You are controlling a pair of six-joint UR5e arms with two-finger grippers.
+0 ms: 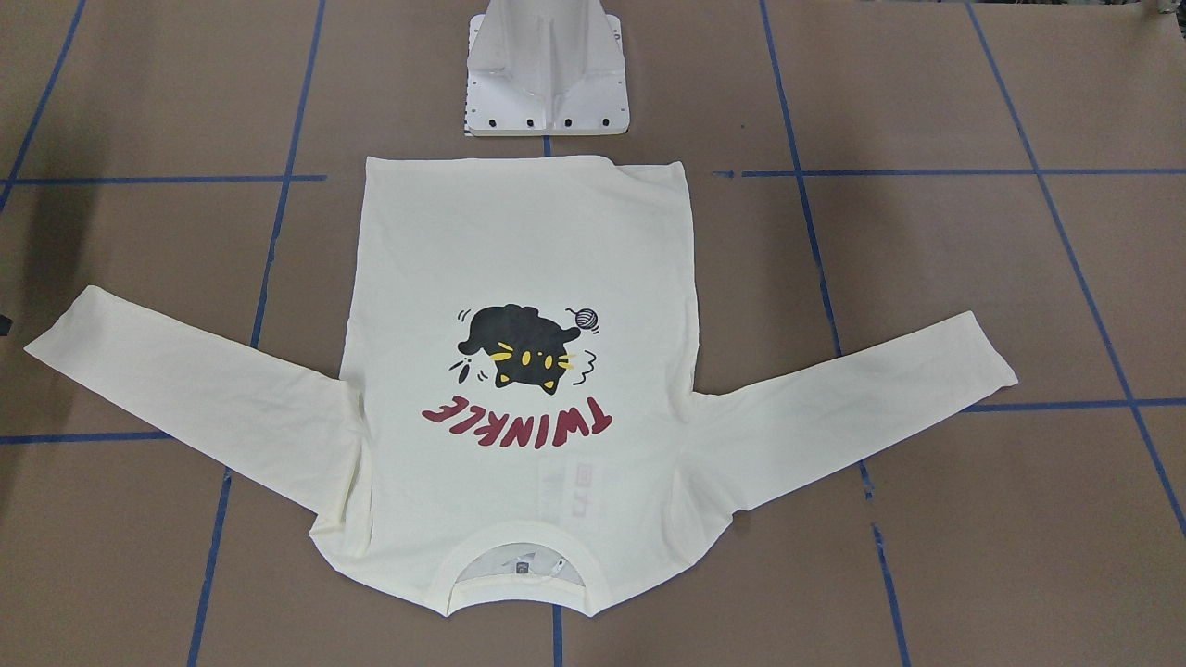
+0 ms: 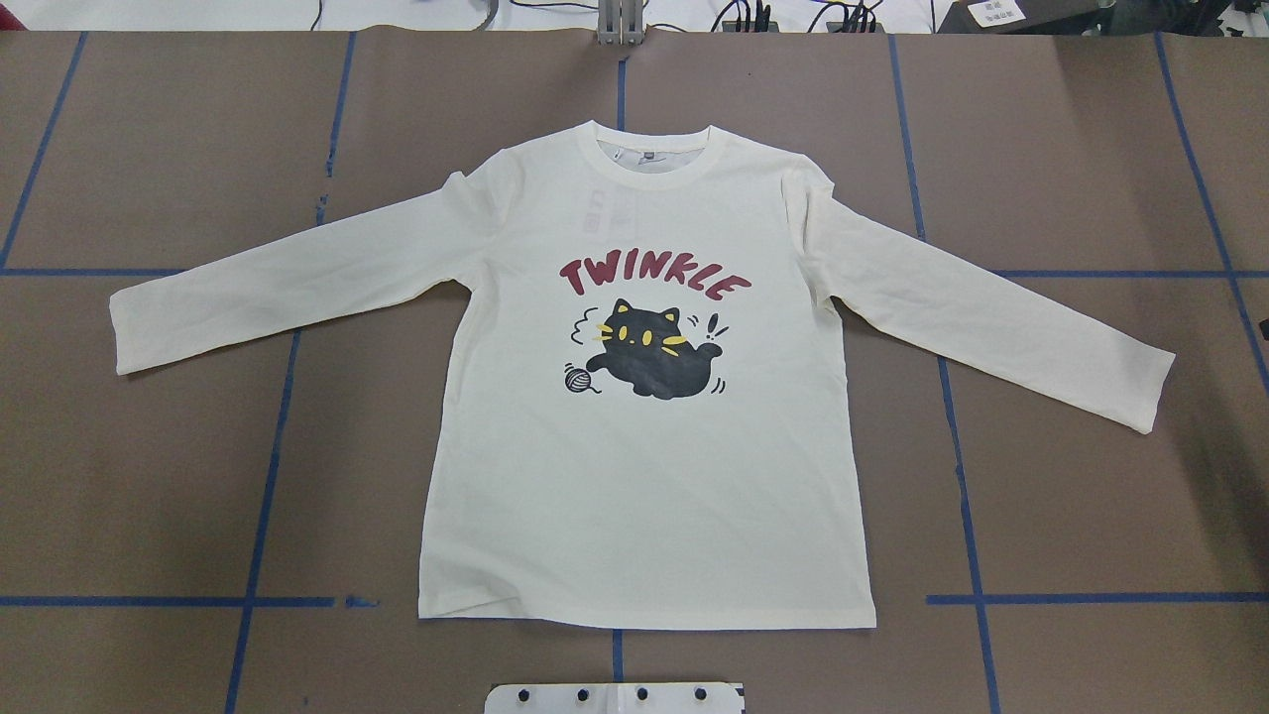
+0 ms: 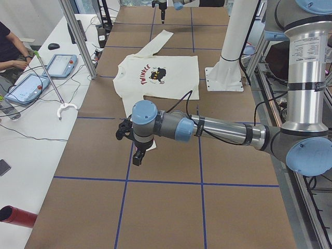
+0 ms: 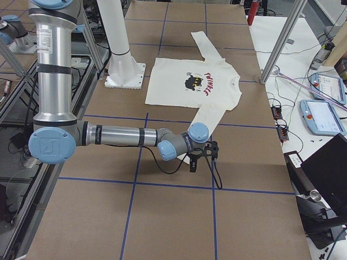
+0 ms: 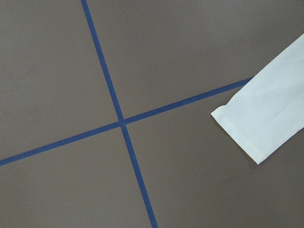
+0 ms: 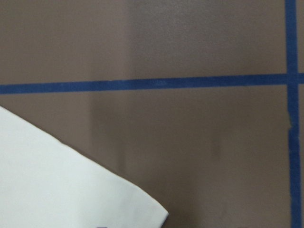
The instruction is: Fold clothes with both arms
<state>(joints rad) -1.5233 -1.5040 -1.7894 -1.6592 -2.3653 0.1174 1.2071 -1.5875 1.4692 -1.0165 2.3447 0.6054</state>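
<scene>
Now cream T-shirt (image 2: 644, 476) lies flat, print up, middle of table (image 2: 149, 476), hem by robot-side edge. Near left cuff (image 5: 247, 133) hangs left gripper (image 3: 136, 155), near right cuff (image 2: 1150, 397) right gripper (image 4: 201, 161); fingers apart. Best: drop both together, pinch cuffs, fold sleeves evenly inward.

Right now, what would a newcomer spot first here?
A cream shirt lies flat mid-table, print up, sleeves spread. Its black cat and red TWINKLE stand out on the chest. The left arm and right arm hang by the sleeve ends.
</scene>
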